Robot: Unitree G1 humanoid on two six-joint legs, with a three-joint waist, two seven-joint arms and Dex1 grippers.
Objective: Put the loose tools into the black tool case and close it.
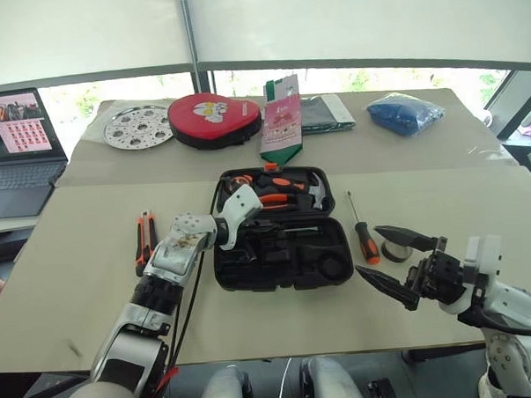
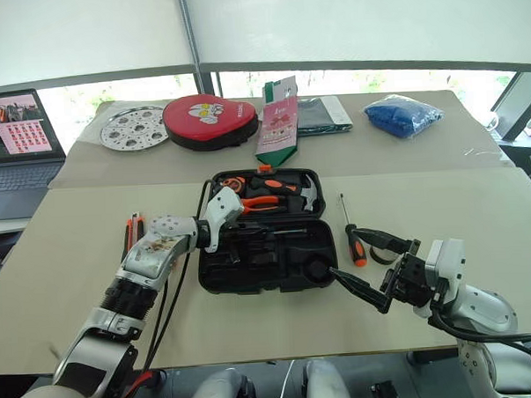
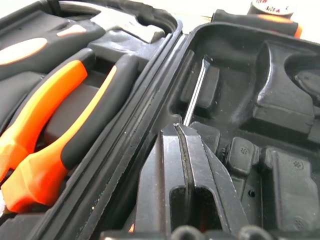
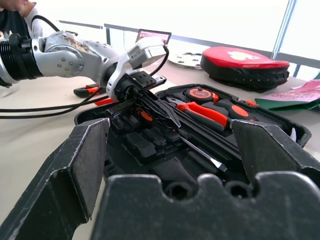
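Black tool case [image 1: 282, 267] lies open mid-table, pliers [image 1: 278, 184] and hammer [image 1: 316, 193] seated in far half. Left gripper [image 4: 167, 116] over case's near half, fingers pressed together on thin shaft of screwdriver [image 4: 200, 152]; shaft lies across moulded recesses. Right gripper [image 1: 393, 259] hovers just right of case, fingers spread wide, holding nothing. Second screwdriver [image 1: 362, 233] on table right of case, grey tape roll [image 1: 396, 250] beside it. Utility knife [image 1: 144, 239] on table left of case.
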